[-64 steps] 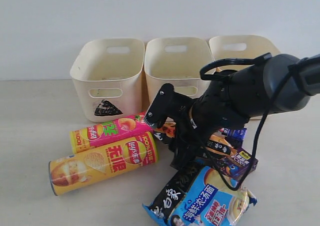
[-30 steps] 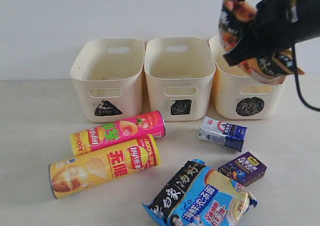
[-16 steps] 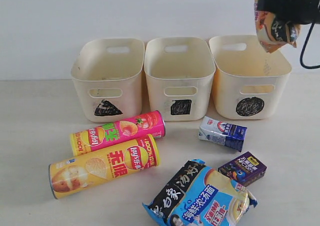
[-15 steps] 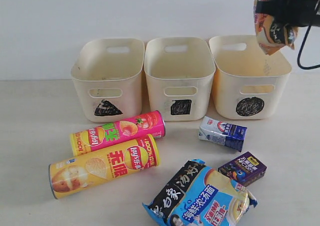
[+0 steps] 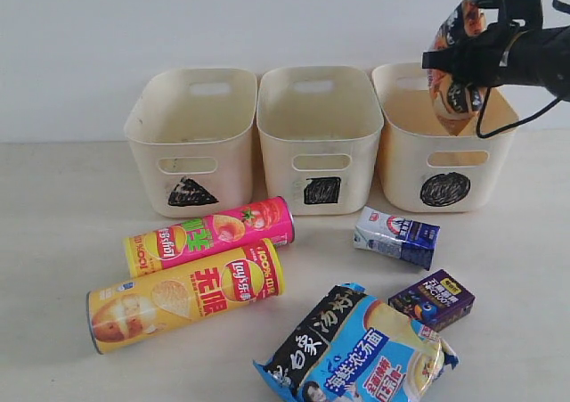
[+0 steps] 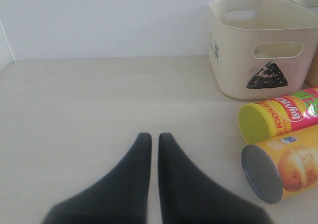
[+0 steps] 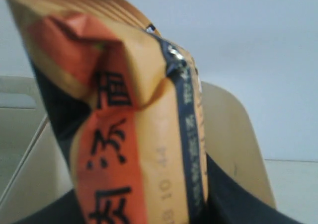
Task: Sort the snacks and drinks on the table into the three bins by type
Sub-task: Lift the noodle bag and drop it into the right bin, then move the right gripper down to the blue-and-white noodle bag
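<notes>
Now the bench (image 5: 53,242) holds one thing fewer than it did two seconds ago, when the right arm was down among the packets and cartons. Of the three bins, the triangle bin (image 5: 227,166) and the square bin (image 5: 285,175) are as they were, and we see nothing lying in them, while the circle bin (image 5: 405,175) now has the load hanging over its mouth. Both tubes, the yellow-orange tube (image 5: 183,295) and the pink-yellow tube (image 5: 209,233), lie untouched side by side, and the blue-black packet (image 5: 356,353) stays at the near edge. Half a second ago the orange-black packet (image 5: 448,86) hung higher and further to the right; it has since come down and inward, so its lower end dips at the rim of the circle bin. We judge the first snack is about ready to be let go there. The white and blue carton (image 5: 396,235) has not moved, but the dark purple carton (image 5: 432,299) has shifted a little to the right. Our right pincer (image 5: 468,59) pinches the orange-black packet about its middle; our left pincer (image 6: 150,139) sits pressed together, well above the bench.
</notes>
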You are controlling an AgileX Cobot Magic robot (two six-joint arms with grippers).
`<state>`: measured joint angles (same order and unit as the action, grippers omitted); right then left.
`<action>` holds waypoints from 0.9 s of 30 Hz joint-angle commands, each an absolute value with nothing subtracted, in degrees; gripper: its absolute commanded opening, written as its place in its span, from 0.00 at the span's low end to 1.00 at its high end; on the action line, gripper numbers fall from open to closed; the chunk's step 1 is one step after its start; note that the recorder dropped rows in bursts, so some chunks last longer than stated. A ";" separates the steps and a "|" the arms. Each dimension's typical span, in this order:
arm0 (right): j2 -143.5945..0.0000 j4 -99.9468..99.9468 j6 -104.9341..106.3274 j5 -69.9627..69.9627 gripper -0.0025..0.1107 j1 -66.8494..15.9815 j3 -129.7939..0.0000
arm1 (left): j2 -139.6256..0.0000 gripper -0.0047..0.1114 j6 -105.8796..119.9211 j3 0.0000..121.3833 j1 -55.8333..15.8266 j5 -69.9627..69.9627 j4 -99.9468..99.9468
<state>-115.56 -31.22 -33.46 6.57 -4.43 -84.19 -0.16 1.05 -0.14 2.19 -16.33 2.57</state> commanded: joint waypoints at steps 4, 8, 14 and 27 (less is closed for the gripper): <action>-116.11 -31.33 -32.79 8.99 0.52 -5.09 -85.40 | 0.00 0.08 1.12 0.00 2.15 -16.06 2.33; -115.88 -31.33 -31.82 9.39 0.84 -5.09 -85.40 | 0.00 0.08 1.12 0.00 2.15 -16.06 2.33; -114.28 -31.33 -32.06 6.09 0.82 -5.09 -85.40 | 0.00 0.08 1.12 0.00 2.15 -16.06 2.33; -101.56 -27.78 -23.58 -20.73 0.67 -5.14 -85.29 | 0.00 0.08 1.12 0.00 2.15 -16.06 2.33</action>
<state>-103.64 -30.46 -28.58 -12.49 -5.22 -84.96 -0.16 1.05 -0.14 2.19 -16.33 2.57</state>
